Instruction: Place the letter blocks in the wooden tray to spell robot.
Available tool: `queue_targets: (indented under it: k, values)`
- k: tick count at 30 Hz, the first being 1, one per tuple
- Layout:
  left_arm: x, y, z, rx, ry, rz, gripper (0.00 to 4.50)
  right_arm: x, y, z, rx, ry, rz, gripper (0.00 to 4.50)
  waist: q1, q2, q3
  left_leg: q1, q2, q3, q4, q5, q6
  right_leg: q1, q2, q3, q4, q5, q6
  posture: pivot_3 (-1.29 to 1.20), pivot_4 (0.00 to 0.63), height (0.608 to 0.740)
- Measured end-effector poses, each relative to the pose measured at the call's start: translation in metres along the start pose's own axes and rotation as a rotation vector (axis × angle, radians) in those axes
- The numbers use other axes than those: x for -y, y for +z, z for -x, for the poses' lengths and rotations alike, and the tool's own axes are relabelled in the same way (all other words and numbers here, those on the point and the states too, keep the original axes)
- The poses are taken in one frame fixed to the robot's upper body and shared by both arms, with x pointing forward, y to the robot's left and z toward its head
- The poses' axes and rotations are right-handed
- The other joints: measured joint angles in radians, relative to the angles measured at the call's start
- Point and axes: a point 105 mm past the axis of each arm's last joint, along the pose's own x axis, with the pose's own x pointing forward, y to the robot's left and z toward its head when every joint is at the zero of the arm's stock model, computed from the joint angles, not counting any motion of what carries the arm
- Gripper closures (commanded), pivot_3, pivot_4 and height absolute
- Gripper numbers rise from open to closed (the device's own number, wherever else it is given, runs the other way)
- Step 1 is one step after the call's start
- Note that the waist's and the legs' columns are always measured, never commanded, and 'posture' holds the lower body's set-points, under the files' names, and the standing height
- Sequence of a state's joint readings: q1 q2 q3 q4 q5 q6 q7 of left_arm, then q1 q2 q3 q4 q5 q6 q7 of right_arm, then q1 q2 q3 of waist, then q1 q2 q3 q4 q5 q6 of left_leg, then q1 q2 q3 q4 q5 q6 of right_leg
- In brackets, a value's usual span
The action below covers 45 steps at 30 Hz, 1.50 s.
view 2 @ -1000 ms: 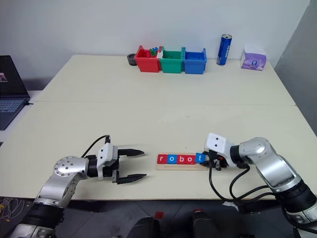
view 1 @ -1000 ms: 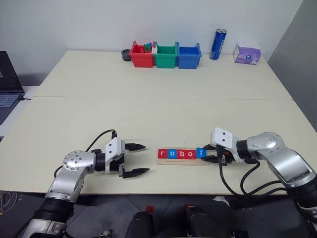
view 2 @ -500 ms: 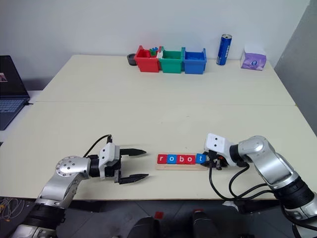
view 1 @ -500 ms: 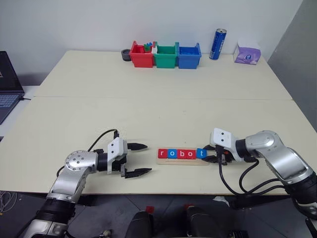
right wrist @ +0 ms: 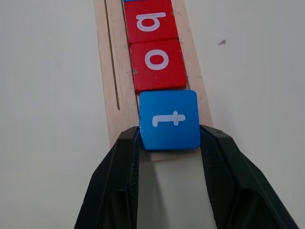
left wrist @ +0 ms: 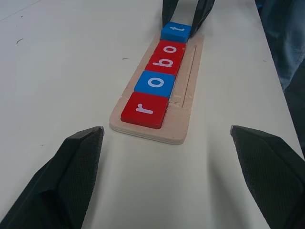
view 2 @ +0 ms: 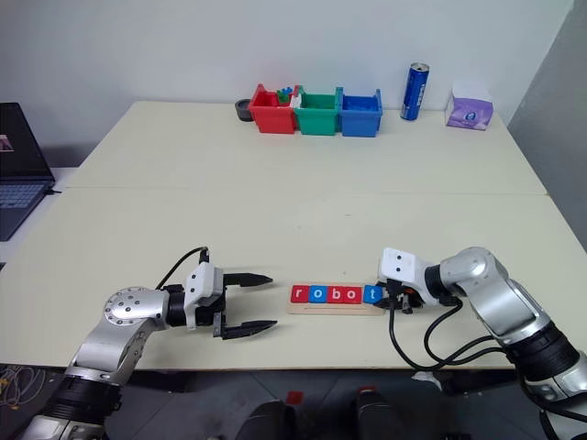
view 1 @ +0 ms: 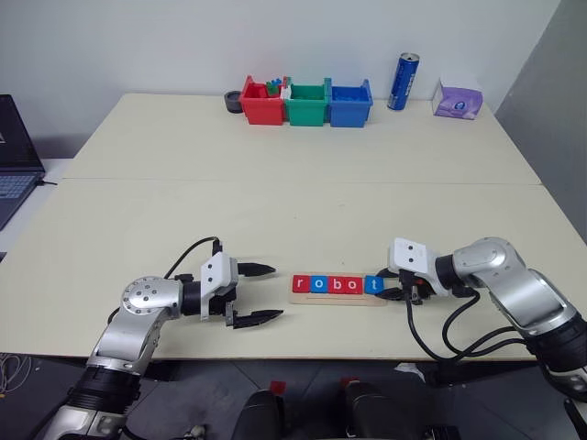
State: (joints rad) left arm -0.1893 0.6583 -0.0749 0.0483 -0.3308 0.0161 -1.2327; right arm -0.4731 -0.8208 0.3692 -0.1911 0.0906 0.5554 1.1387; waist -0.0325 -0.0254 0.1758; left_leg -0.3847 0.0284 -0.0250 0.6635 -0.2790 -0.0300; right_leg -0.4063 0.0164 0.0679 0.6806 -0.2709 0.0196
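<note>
The wooden tray lies near the table's front edge. Five letter blocks stand in it in a row: red r, blue o, red b, red o and blue t. My right gripper is shut on the blue t at the tray's right end, one finger on each side of the tile. The t touches the red o. My left gripper stands open just left of the tray, with nothing between its fingers.
Red, green and blue bins stand at the table's back, with a blue can and a purple tissue pack to their right. A laptop sits beyond the left edge. The tray lies close to the front edge.
The blue t stood slightly askew at the row's end; it now lines up with the other tiles. My right wrist has turned a little. The left gripper has barely moved.
</note>
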Motion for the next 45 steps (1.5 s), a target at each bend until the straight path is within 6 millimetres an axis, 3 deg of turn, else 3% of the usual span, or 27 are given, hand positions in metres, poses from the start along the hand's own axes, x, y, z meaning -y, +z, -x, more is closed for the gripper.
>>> queue_targets:
  k: [8,9,17,21,34,45]
  values:
    - [0.0,-0.004,0.0,0.002,0.007,0.006,0.0,0.002,0.006,0.0,0.012,0.005,0.026,0.21,0.0,0.0,0.0,0.0,0.0,0.0,0.0,0.0,0.0,0.0,0.0,0.0,0.0,0.0,0.0,0.0,0.15,0.74]
    - [0.0,-0.003,0.0,0.003,0.008,0.002,0.0,0.002,0.006,0.0,0.012,0.004,0.027,0.03,0.0,0.0,0.0,0.0,0.0,0.0,0.0,0.0,0.0,0.0,0.0,0.0,0.0,0.0,0.0,0.0,0.15,0.74]
    - [0.0,-0.004,-0.002,-0.001,0.01,-0.001,0.0,0.007,0.017,0.017,0.048,-0.048,0.008,0.03,0.001,0.0,0.0,0.0,0.0,-0.001,0.0,0.0,0.0,0.0,0.0,0.0,0.0,0.0,0.0,0.0,0.15,0.74]
    - [0.001,-0.006,-0.002,-0.003,0.011,0.004,0.0,0.002,0.009,0.026,0.043,-0.086,-0.037,0.03,0.002,0.0,0.0,0.0,0.0,0.0,0.0,0.0,0.0,0.0,0.0,-0.001,0.0,0.0,0.0,0.0,0.15,0.74]
    - [-0.001,-0.006,-0.001,-0.006,0.01,0.004,0.0,0.017,-0.007,0.017,0.002,-0.255,-0.063,0.03,0.0,0.0,0.0,0.0,0.0,0.001,0.0,0.0,0.0,0.0,0.0,0.0,0.0,0.0,0.0,0.0,0.15,0.74]
    - [-0.001,-0.007,-0.001,-0.011,0.015,0.002,0.0,0.019,0.001,0.009,0.026,-0.251,-0.044,0.03,0.001,0.0,0.0,0.0,0.0,0.0,0.0,0.0,0.0,0.0,0.0,0.0,0.0,0.0,0.0,0.0,0.15,0.74]
